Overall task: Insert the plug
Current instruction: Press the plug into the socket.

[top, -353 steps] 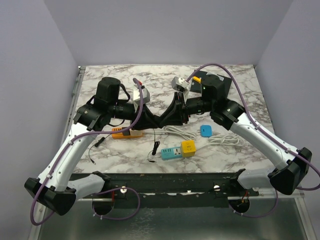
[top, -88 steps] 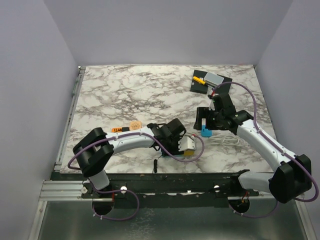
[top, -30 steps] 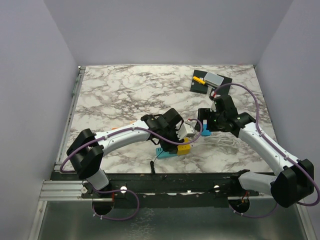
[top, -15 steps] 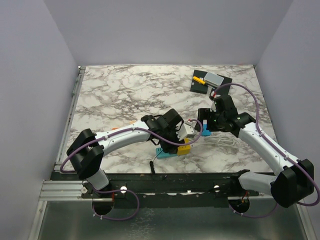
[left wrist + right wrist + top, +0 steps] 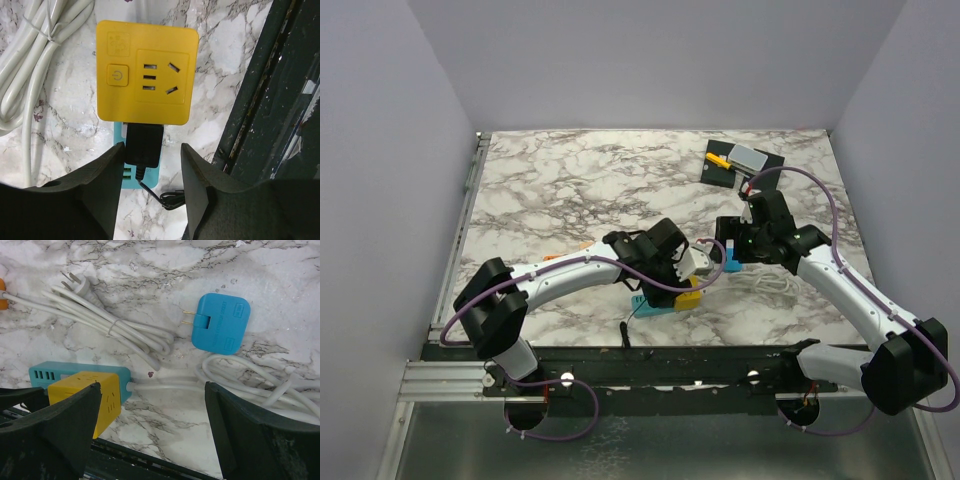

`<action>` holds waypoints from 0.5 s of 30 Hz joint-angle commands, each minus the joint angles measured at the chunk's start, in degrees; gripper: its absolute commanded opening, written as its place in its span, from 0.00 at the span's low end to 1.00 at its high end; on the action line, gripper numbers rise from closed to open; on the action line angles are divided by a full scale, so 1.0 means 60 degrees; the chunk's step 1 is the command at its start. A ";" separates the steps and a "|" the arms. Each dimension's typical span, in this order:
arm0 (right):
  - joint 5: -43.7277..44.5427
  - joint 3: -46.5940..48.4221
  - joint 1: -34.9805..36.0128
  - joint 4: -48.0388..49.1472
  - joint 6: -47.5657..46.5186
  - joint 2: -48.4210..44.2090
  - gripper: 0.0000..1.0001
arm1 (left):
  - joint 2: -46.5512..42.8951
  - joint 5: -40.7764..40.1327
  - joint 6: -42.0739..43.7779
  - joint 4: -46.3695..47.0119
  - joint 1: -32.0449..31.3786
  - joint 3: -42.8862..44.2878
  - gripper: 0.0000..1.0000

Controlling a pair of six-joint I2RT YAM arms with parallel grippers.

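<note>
Over the last second the left gripper point(image 5: 152, 152) has eased its fingers apart, while in the overhead view both arms sit where they did then. Much earlier, both arms were raised over the far middle of the marble table point(image 5: 570, 180).

In the left wrist view the black plug point(image 5: 143, 145) stands between the spread fingers. The finger at its 9 o'clock is just beside it, possibly brushing it, and the finger at its 3 o'clock stands clear with marble showing in the gap. The plug butts against the 6 o'clock edge of the yellow socket cube point(image 5: 145, 72) and sits on the teal power strip point(image 5: 47, 374). Its thin black lead point(image 5: 150, 192) curls away toward 6 o'clock. A bundled white cable point(image 5: 30, 65) lies at the cube's 9 o'clock, and the dark table rail point(image 5: 270, 100) runs at its 3 o'clock.

The right gripper point(image 5: 152, 405) hangs with its fingers wide and nothing between them. From it, a blue adapter point(image 5: 220, 322) lies flat on the marble toward 1 o'clock, its two prongs pointing to 9 o'clock. The yellow cube lies toward 8 o'clock.

Overhead, the strip lies near the table's 6 o'clock edge under the left gripper, with the right gripper close at its 2 o'clock. A black pad point(image 5: 720, 172) sits at the far right.
</note>
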 commanded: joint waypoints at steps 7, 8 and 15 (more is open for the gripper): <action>-0.0185 -0.0120 -0.0047 -0.0050 0.0073 -0.0105 0.88 | -0.0317 -0.0139 0.0024 0.0240 -0.0158 -0.0006 0.36; -0.0185 -0.0113 -0.0041 -0.0066 0.0065 -0.0114 0.88 | -0.0339 -0.0152 0.0090 0.0240 -0.0159 -0.0058 0.29; -0.0129 -0.0093 -0.0040 -0.0114 0.0041 -0.0136 0.88 | -0.0367 -0.0552 0.0473 0.0298 -0.0277 -0.0472 0.08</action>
